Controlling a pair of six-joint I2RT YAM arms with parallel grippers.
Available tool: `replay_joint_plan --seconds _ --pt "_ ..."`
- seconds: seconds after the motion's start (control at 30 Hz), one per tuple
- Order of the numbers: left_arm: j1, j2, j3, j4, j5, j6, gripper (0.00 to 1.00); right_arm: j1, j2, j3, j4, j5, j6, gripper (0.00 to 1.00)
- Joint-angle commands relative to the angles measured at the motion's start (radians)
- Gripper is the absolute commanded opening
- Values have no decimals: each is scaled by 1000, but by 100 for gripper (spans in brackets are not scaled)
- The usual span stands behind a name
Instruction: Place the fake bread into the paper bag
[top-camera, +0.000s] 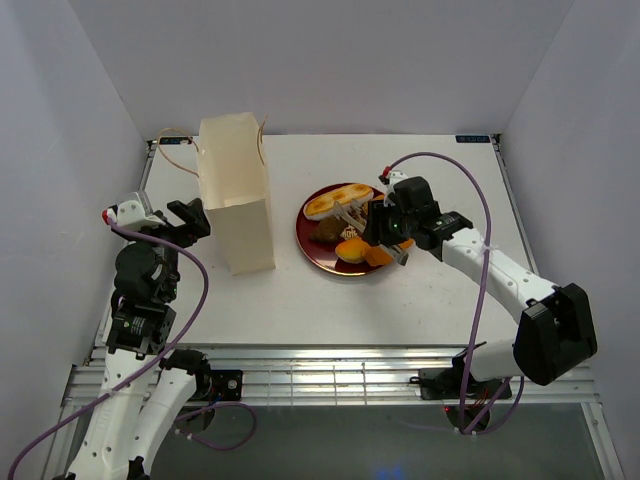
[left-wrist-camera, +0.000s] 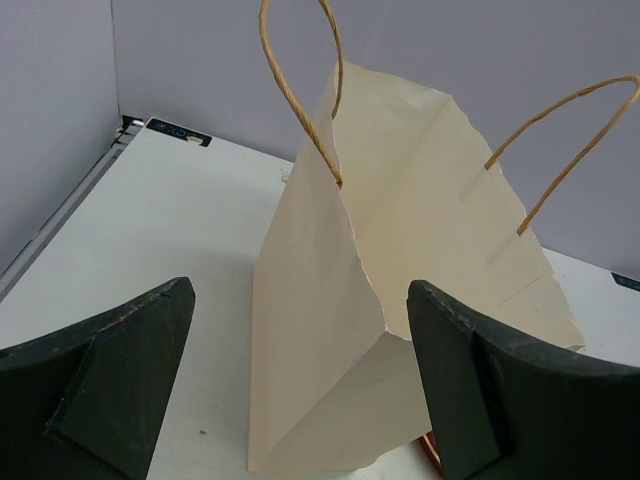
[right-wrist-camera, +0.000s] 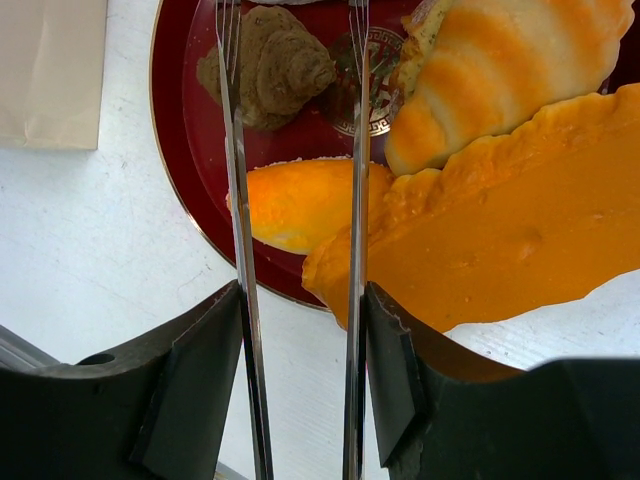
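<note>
A white table (top-camera: 420, 290) sits closed in by pale walls (top-camera: 330, 60), with the paper bag (top-camera: 235, 200) upright at its left-centre and the fake bread (top-camera: 340, 203) piled on a dark red plate (top-camera: 299, 232) just beside it on the right. The left gripper (top-camera: 190, 218) is level with the bag's left side, fingers spread wide. The right arm reaches in over the plate, the right gripper (right-wrist-camera: 302, 295) pinching silver tongs (right-wrist-camera: 240, 200) whose arms straddle an orange bun.
</note>
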Motion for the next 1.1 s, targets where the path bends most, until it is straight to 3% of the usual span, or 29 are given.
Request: replay_joint_plan --seconds 0.0,1.07 --pt "-5 -8 -3 1 15 -5 98 -1 8 42 -9 -17 -17 55" --pt "-6 -15 -3 4 18 -5 98 -1 71 115 -102 -26 -58 54"
